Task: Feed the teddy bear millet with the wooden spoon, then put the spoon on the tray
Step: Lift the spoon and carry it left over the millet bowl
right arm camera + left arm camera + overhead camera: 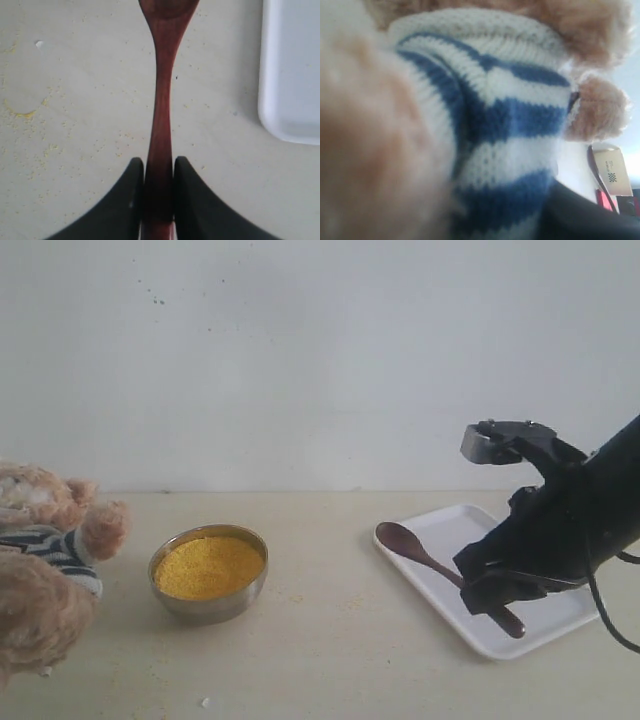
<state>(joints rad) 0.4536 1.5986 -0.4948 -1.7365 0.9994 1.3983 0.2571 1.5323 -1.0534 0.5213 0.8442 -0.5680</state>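
A pale cream table (330, 650) carries a small steel bowl (210, 613) heaped with yellow millet (208, 568) left of centre. Well apart to the bowl's right lies a white rectangular tray (450, 528), set at an angle. Loose millet grains (45, 150) and a white crumb (205, 702) speckle the bare surface.

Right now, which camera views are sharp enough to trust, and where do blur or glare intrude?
Right wrist view: sharp on the wooden spoon in the right gripper, though the white tray is nearly blown out. Left wrist view: the teddy bear fills it, near fur blurred, knit stripes clear. Exterior view: soft, flatly lit, the right arm a dark silhouette.
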